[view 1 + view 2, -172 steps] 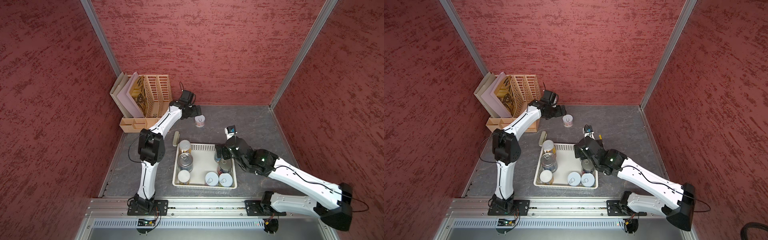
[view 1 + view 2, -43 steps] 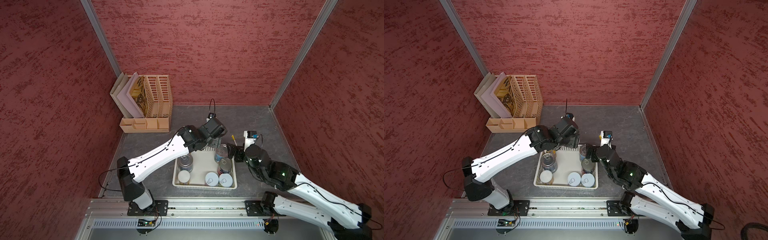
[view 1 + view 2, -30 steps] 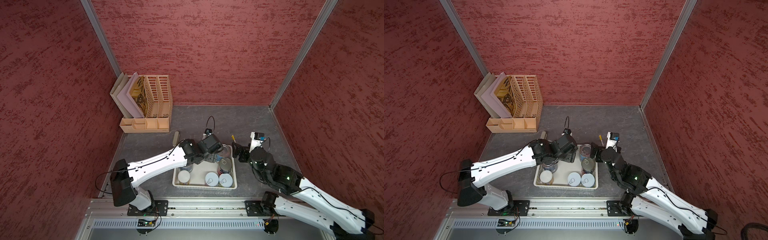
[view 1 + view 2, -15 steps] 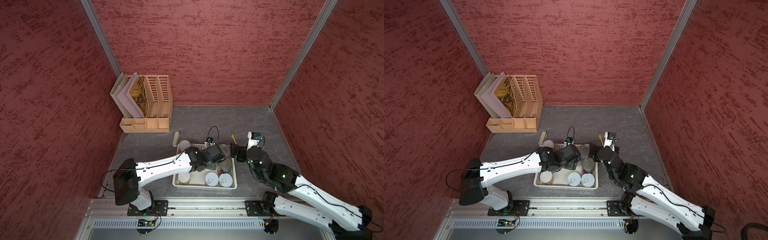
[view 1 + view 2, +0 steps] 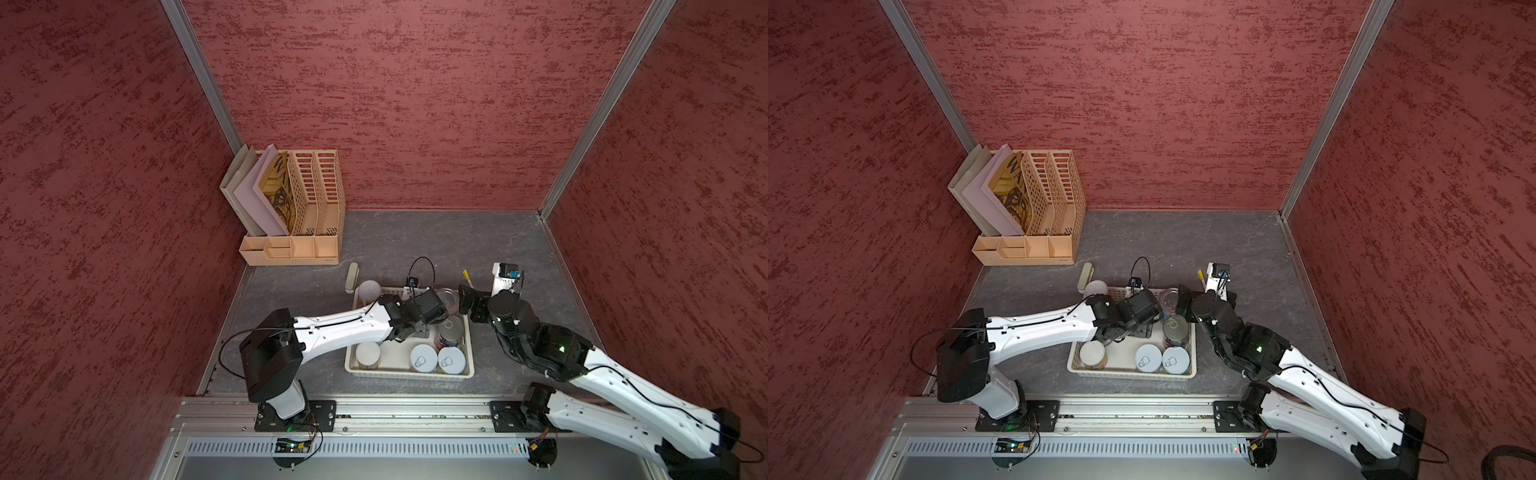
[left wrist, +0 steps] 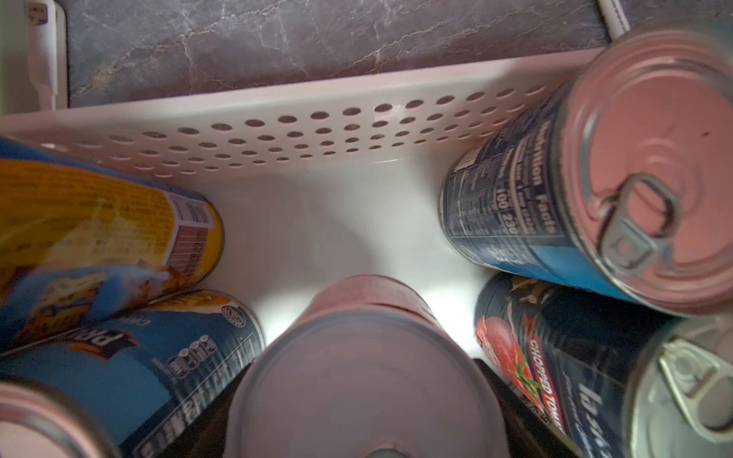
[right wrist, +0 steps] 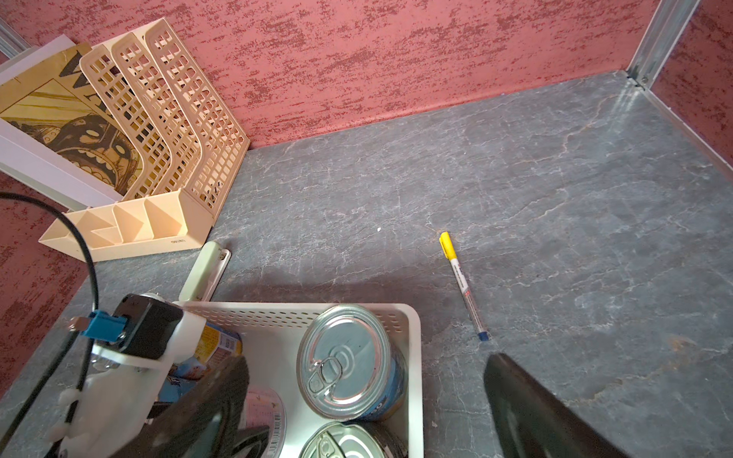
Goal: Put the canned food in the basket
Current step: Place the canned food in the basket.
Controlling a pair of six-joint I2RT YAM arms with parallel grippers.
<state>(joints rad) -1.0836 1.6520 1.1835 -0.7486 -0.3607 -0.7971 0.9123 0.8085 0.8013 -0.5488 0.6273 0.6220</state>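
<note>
The white perforated basket [image 5: 407, 372] [image 5: 1129, 375] sits at the table's near middle with several cans standing in it, among them white-lidded ones [image 5: 423, 358] [image 5: 1148, 358] and a metal-topped one [image 5: 451, 330]. My left gripper [image 5: 419, 330] [image 6: 365, 396] reaches down into the basket's middle, shut on a pink-labelled can [image 6: 357, 357] with a white lid. That can hangs low between a blue-labelled can [image 6: 515, 206] and a yellow one [image 6: 99, 222]. My right gripper [image 5: 467, 301] [image 7: 367, 359] stands open over the basket's far right corner, above a metal-topped can [image 7: 349, 361], holding nothing.
A peach file rack [image 5: 299, 208] with folders stands at the back left. A beige stapler-like bar [image 5: 352, 277] [image 7: 202, 269] lies just beyond the basket's far left corner. A yellow-capped pen [image 5: 467, 277] [image 7: 464, 285] lies beyond its far right corner, near the right gripper.
My left gripper has carried its can from the table behind the basket to its middle and lowered it between the other cans. The right gripper has moved a little to the right.
</note>
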